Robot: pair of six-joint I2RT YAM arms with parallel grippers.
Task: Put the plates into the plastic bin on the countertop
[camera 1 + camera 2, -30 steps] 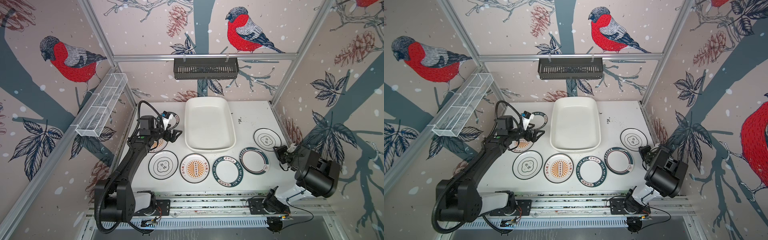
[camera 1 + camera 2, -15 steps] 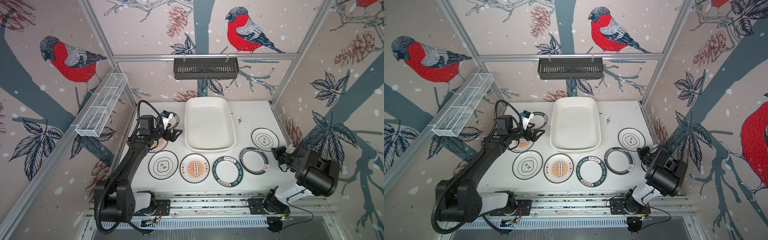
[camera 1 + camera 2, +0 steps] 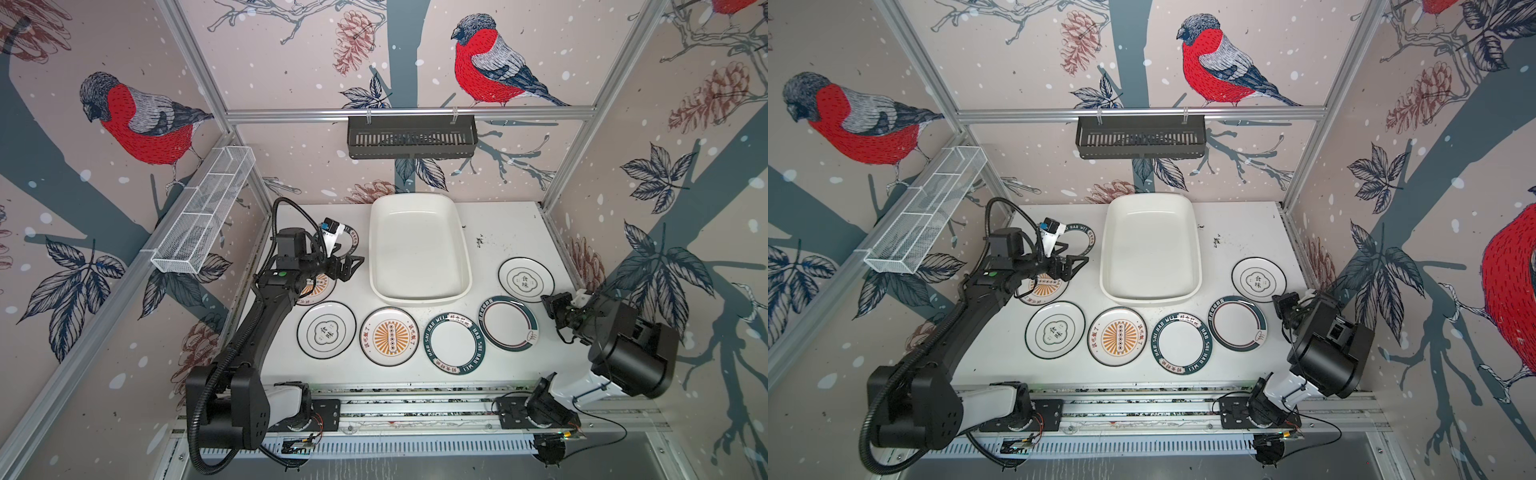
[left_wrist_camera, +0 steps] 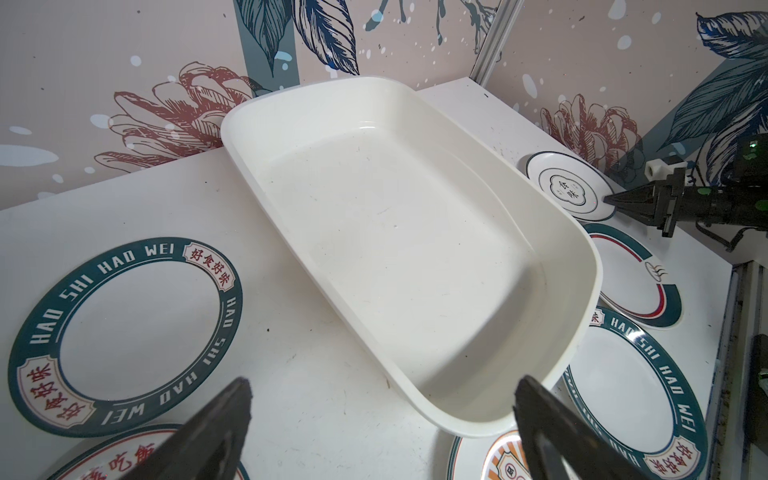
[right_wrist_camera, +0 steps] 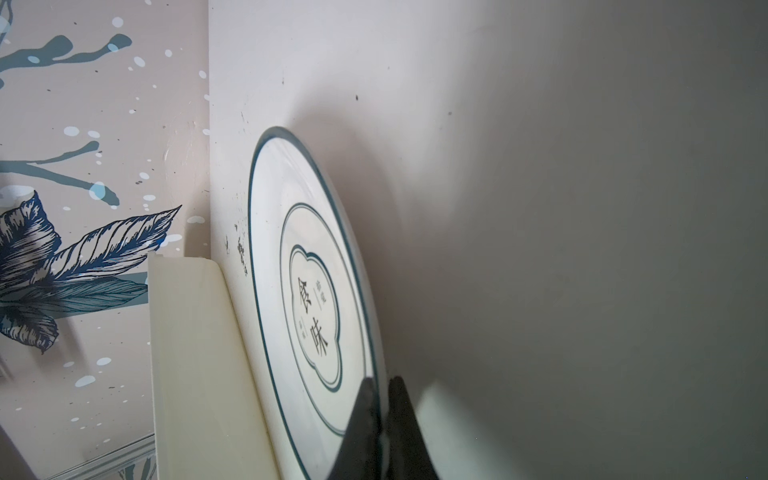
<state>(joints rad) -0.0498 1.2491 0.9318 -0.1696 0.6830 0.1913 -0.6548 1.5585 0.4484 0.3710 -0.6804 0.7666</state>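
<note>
White plastic bin (image 3: pixel 417 245) is sitting at the middle of the countertop's (image 3: pixel 507 232) back edge. Every plate is lying on the countertop, outside the bin.

Near the right edge, the right gripper (image 3: pixel 549 302) is clenching the rim of a cloud-emblem plate (image 3: pixel 525 279). In the right wrist view one dark finger (image 5: pixel 361 415) is lying over the rim and the other under it.

Just left of the bin, the left gripper (image 3: pixel 353 266) is hovering with its jaws spread wide, grasping nothing. It is hanging beside a back-left lettered plate (image 4: pixel 124 332).

Under the left arm a half-hidden sunburst plate (image 3: pixel 318 289) is peeking out.

Along the front edge four plates are lying in a row: a second cloud-emblem plate (image 3: pixel 327 329), a sunburst plate (image 3: pixel 389 336), a teal lettered plate (image 3: pixel 454 343) and a teal-and-red-rimmed plate (image 3: pixel 508 322).
</note>
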